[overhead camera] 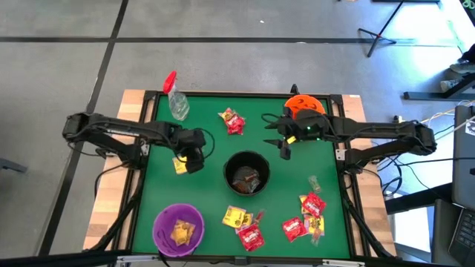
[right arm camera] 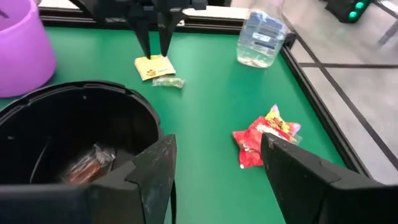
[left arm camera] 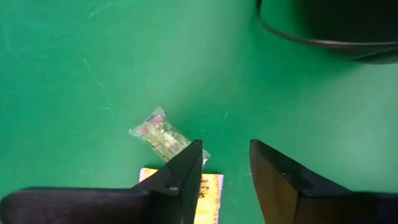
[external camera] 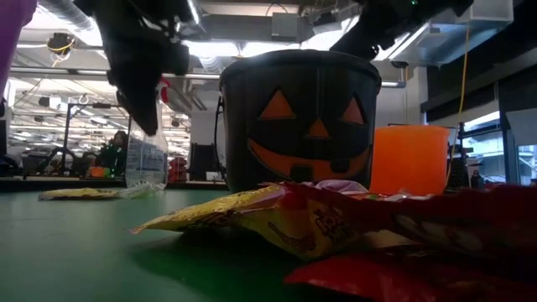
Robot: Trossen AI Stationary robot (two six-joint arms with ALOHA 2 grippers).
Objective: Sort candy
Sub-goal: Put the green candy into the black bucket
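Left pincer [overhead camera: 190,164]: over the green mat [overhead camera: 200,200] beside the black pumpkin bucket [overhead camera: 247,172], fingers [left arm camera: 186,168] parted with a narrow gap, gripping nothing. Directly beneath its tips lies a yellow packet [left arm camera: 208,198], partly hidden by one finger; just beyond the tips, a small clear-wrapped candy [left arm camera: 160,132], touching or nearly touching the yellow one.

Right pincer [overhead camera: 285,141]: on the far side of the bucket from the left pincer, close to the orange bowl [overhead camera: 305,105], fingers [right arm camera: 298,168] spread wide, holding nothing. Ahead of it, a red and yellow packet pair [right arm camera: 263,140] on the mat; the bucket's rim sits just before one finger, dark-wrapped pieces [right arm camera: 90,163] inside.

Candy, remaining:
- loose cluster of red and yellow packets [overhead camera: 308,216] near the mat's front edge, well apart from the right pincer;
- yellow packet [overhead camera: 236,216] and red packet [overhead camera: 250,237] in front of the bucket;
- yellow pieces [overhead camera: 180,232] in the purple bowl [overhead camera: 162,222], well apart from the left pincer.

Other: clear spray bottle [overhead camera: 177,100] with red top, standing at the mat's back edge beyond the left pincer.
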